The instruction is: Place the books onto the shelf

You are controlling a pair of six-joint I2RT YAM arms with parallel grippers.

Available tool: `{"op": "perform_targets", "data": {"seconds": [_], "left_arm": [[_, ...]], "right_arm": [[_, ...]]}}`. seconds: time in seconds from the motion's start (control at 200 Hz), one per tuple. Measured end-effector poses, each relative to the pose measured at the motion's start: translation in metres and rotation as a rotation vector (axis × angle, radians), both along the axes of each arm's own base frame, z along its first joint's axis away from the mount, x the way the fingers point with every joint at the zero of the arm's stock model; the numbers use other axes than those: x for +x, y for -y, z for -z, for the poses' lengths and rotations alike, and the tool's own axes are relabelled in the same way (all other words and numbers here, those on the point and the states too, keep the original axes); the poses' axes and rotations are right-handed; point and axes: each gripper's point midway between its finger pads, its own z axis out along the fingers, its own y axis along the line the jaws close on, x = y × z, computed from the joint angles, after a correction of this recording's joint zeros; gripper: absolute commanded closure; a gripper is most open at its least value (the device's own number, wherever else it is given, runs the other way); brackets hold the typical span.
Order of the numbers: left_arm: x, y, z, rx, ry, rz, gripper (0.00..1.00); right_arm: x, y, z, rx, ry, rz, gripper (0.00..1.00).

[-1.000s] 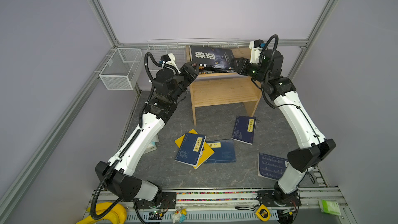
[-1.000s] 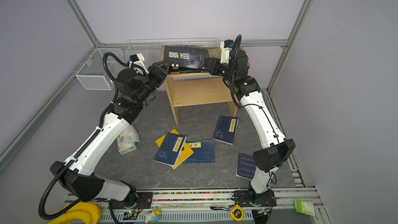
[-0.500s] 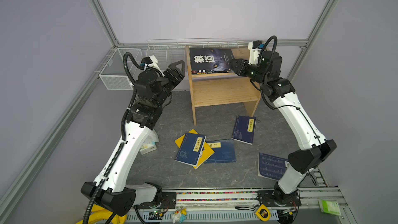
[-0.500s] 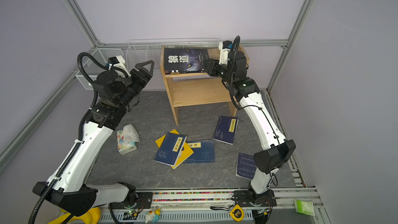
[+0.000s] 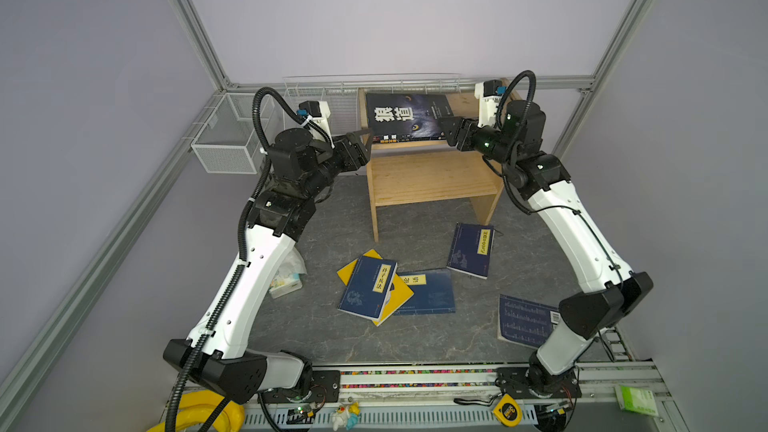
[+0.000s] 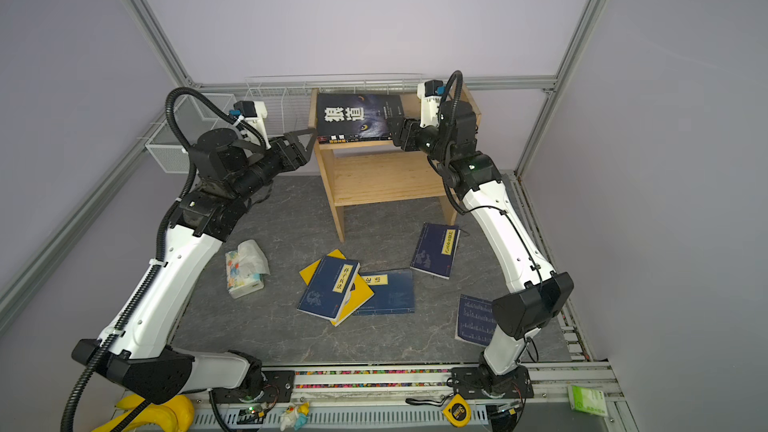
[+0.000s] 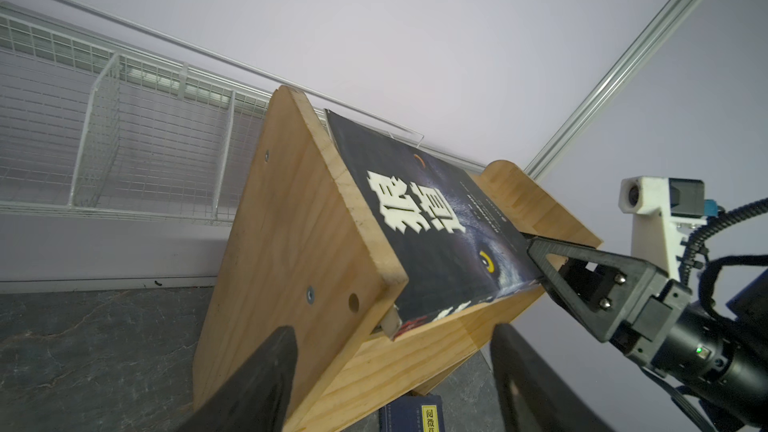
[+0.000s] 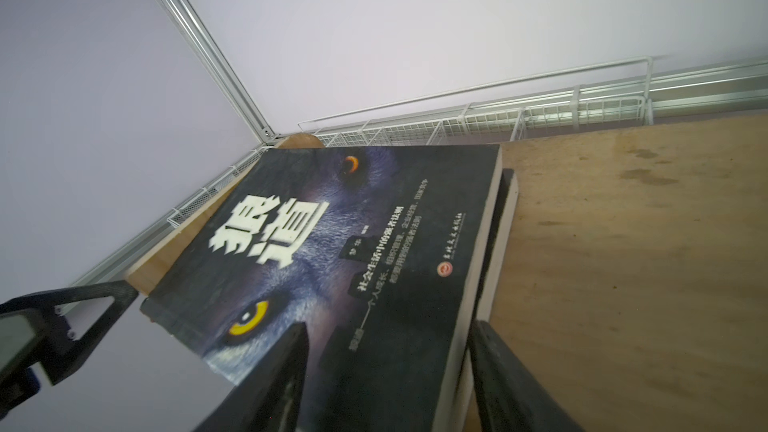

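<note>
Book (image 5: pixel 405 118) overhangs shelf's (image 5: pixel 432 176) front edge, bare wood beside.

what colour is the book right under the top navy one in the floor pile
Yellow. The book shows best in a top view, under the navy book.

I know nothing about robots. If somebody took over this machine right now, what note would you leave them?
Left claw: open, empty, by the left side panel of the shelf.
Right claw: open at the front right corner of the black book; contact unclear.
Done: black book lies flat on the top tier, stacked on a lower book.
To do: five books on the grey mat: navy book on the yellow book, second navy book partly under the yellow one, third navy book by the shelf's right leg, fourth navy book partly hidden by the right arm.
</note>
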Motion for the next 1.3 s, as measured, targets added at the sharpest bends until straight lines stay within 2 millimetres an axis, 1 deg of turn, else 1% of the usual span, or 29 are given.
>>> {"op": "perform_targets", "data": {"seconds": [0.155,0.32,0.5,0.635,0.82,0.915,1.09,1.3], "left_arm": [[0.007,0.011,0.007,0.053,0.015,0.049,0.29],[0.006,0.019,0.01,0.081,0.036,0.094,0.3],[0.006,0.023,0.006,0.087,0.066,0.117,0.35],[0.01,0.024,0.008,0.094,0.07,0.115,0.35],[0.011,0.024,0.009,0.099,0.074,0.116,0.35],[0.012,0.025,0.01,0.102,0.077,0.118,0.35],[0.013,0.024,0.011,0.106,0.083,0.12,0.37],[0.013,0.025,0.012,0.123,0.092,0.126,0.37]], "right_arm": [[-0.007,-0.003,-0.001,-0.002,0.037,-0.048,0.26],[-0.011,-0.004,0.0,-0.017,0.065,-0.069,0.25],[-0.013,-0.003,0.001,-0.031,0.08,-0.076,0.21],[-0.014,-0.004,0.0,-0.052,0.101,-0.094,0.15],[-0.018,-0.002,0.002,-0.087,0.148,-0.13,0.13],[-0.02,0.001,0.003,-0.105,0.172,-0.136,0.13],[-0.023,0.007,0.008,-0.13,0.195,-0.136,0.17],[-0.025,0.005,0.01,-0.141,0.211,-0.156,0.23]]}}
